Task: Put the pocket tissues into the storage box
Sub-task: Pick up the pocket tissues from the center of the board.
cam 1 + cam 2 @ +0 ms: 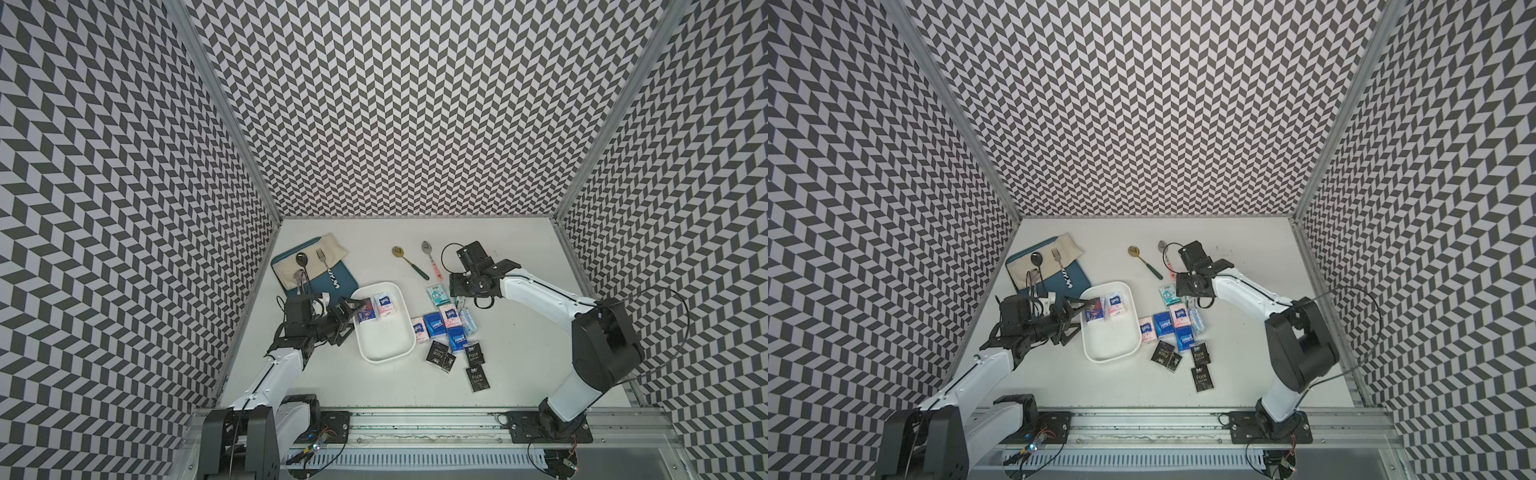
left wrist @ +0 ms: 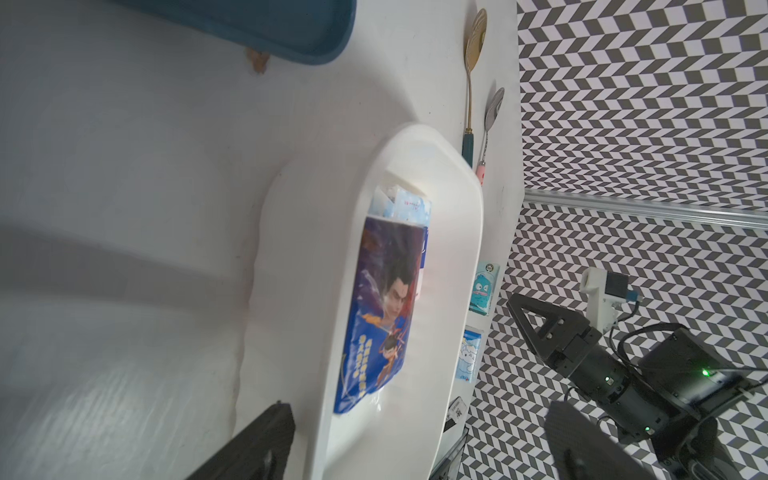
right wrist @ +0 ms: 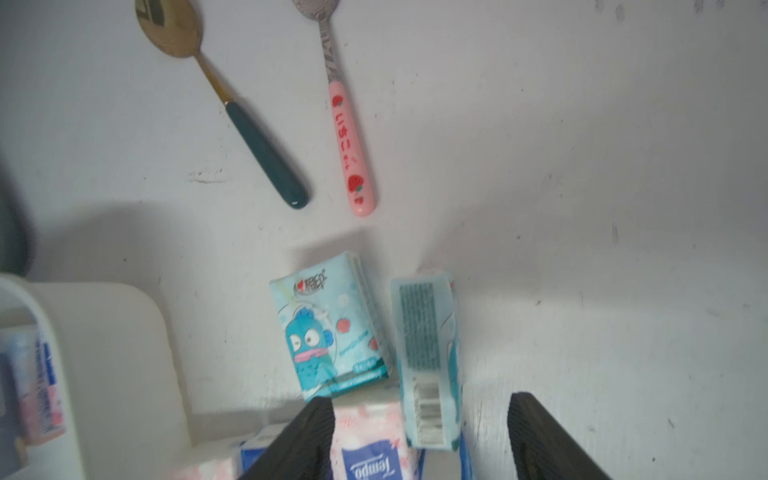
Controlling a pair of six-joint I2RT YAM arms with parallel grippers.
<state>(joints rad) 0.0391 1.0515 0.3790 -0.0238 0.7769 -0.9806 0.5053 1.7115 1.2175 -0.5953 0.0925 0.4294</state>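
The white storage box (image 1: 384, 338) (image 1: 1113, 343) sits mid-table with two pocket tissues inside: a blue picture packet (image 1: 365, 311) (image 2: 382, 316) and a white-pink one (image 1: 383, 305). My left gripper (image 1: 351, 318) (image 2: 417, 409) is open at the box's left rim, holding nothing. Right of the box lie several pocket tissues (image 1: 446, 332): blue, white-pink, teal (image 3: 328, 328) and black "Face" ones (image 1: 473, 355). My right gripper (image 1: 461, 299) (image 3: 420, 399) hangs open over the far end of this group. A barcode-side teal packet (image 3: 428, 361) and a white-pink packet (image 3: 370, 440) lie between its fingers.
A teal-blue tray (image 1: 336, 286) with a beige cloth, a spoon and a fork lies at the back left, close to the box. A gold spoon with a green handle (image 1: 409, 262) and a pink-handled spoon (image 1: 432, 259) lie behind the packets. Patterned walls enclose three sides.
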